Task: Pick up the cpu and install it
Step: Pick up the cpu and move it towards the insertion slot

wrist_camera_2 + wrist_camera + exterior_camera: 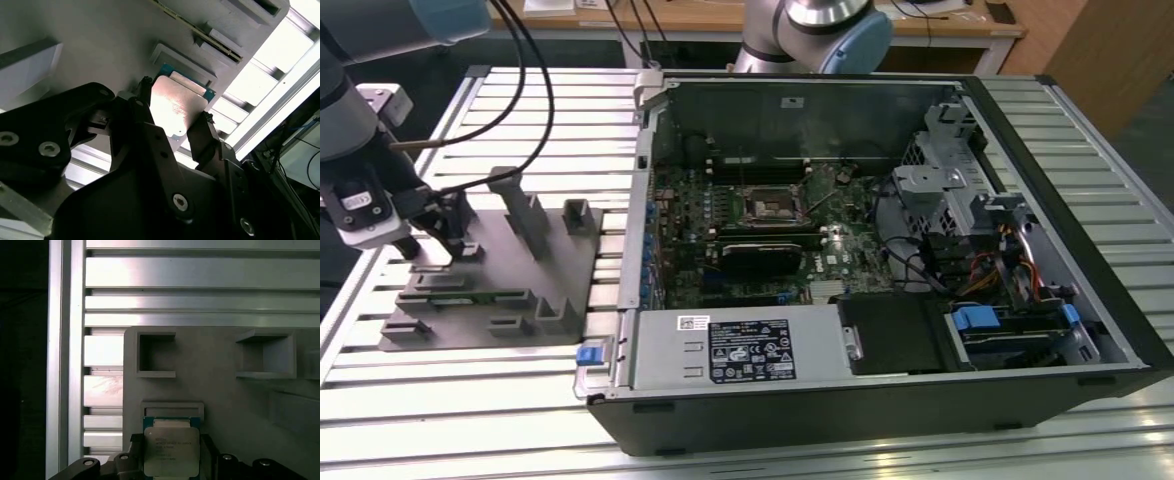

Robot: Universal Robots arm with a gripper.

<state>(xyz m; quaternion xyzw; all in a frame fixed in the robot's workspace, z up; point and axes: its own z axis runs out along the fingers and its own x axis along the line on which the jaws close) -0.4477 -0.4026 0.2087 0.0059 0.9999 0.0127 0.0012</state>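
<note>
The cpu (171, 451) is a small square chip with a pale metal top and a green edge, at a shallow pocket of the grey fixture block (494, 300). My gripper (443, 250) stands over that block at the exterior view's left. In both wrist views its black fingers (202, 132) press against opposite edges of the cpu (177, 102), so the gripper (171, 454) is shut on it. I cannot tell whether the chip is lifted off the block. The motherboard socket (771, 208) lies open inside the computer case.
The open computer case (1067, 300) fills the middle and the exterior view's right, with drive bays, cables and a power supply (740, 345). Upright posts (523, 210) rise from the fixture block. The slatted aluminium table (454, 420) runs beneath. Cables (520, 60) hang above the gripper.
</note>
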